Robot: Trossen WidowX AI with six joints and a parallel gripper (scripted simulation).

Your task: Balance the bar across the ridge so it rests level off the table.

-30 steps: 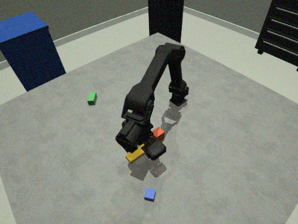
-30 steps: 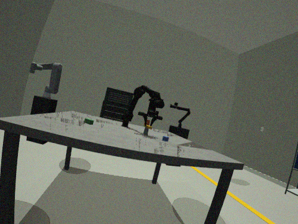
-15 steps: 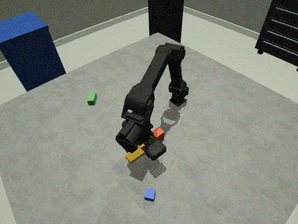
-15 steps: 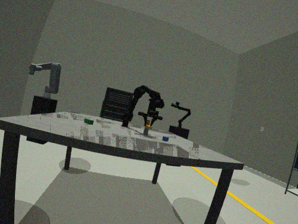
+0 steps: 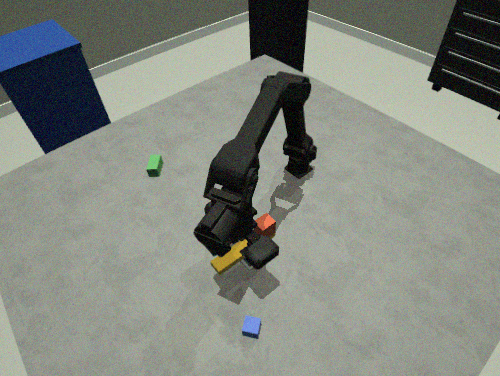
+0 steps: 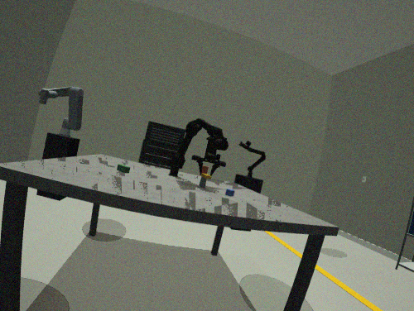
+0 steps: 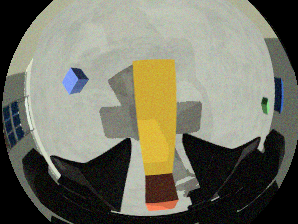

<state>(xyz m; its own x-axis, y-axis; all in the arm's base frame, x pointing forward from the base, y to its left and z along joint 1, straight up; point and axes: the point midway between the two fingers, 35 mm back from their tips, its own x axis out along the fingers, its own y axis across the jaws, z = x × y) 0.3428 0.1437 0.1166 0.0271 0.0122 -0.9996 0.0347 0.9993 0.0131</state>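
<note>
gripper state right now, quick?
Gripper: open, holding nothing; fingers apart, gap showing on both sides of the yellow bar.
</note>
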